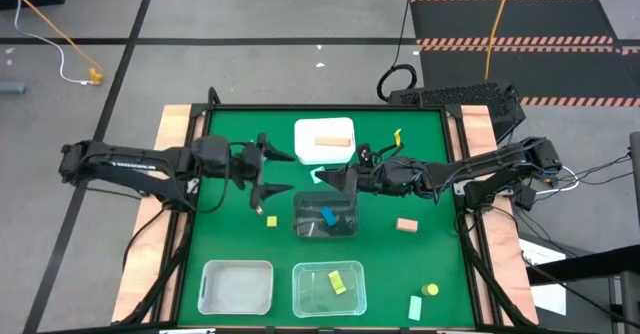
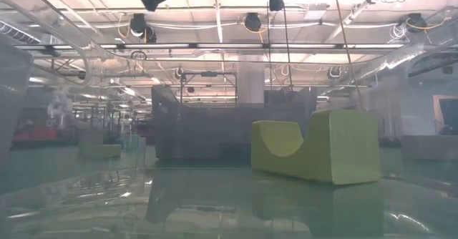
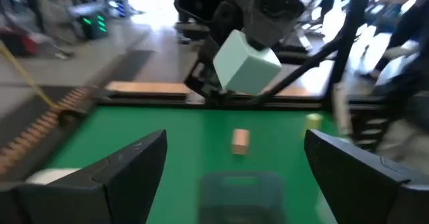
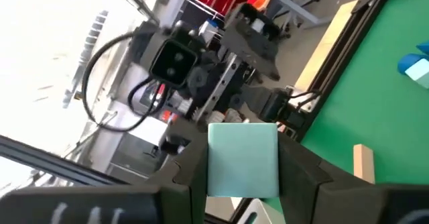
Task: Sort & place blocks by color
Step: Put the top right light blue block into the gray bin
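Right end effector [image 4: 242,184] pinches a mint green wooden cube block [image 4: 243,160] between its two dark fingers, held above the green worktop [image 1: 230,144] between the white bin [image 1: 324,140] and the dark clear bin [image 1: 325,217]. Cube faces smooth, matte, square; no long axis to tell. Left end effector [image 1: 268,169] hovers opposite, fingers spread wide, empty.
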You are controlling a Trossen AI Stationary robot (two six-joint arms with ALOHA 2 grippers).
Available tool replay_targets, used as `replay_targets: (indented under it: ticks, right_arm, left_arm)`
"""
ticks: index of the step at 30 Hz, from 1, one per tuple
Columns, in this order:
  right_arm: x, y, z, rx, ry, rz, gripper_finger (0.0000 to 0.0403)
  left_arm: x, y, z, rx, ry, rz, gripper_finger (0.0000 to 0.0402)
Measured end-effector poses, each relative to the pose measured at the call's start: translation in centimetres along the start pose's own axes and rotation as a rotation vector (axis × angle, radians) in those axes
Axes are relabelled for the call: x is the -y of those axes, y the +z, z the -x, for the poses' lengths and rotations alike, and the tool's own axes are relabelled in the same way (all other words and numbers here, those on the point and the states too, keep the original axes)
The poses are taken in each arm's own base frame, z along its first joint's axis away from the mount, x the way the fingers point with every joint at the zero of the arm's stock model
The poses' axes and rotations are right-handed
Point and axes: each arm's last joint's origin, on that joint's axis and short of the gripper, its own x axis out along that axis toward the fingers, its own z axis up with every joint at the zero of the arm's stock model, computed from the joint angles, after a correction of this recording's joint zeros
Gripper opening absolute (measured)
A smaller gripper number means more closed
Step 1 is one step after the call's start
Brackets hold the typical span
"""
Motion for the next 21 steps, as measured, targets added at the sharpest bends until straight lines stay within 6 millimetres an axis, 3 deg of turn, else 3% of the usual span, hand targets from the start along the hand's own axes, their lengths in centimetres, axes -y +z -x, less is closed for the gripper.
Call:
replay_targets:
  ticks: [7, 16, 21]
  right_arm:
    - [0.5, 1.1, -0.3, 0.038, -0.014, -0.033, 0.0114]
    - [0.9, 2.6, -0.6, 0.096, -0.003, -0.043, 0.0114]
    - [0.9, 2.6, -0.6, 0.096, -0.004, -0.036, 0.0114]
  left_arm:
    - [0.5, 1.4, -1.3, 0.042, 0.187, -0.197, 0.0351]
    - [1.0, 1.9, -3.9, 0.082, 0.186, -0.269, 0.0351]
    - [0.3, 2.0, -5.3, 0.118, 0.333, -0.291, 0.0351]
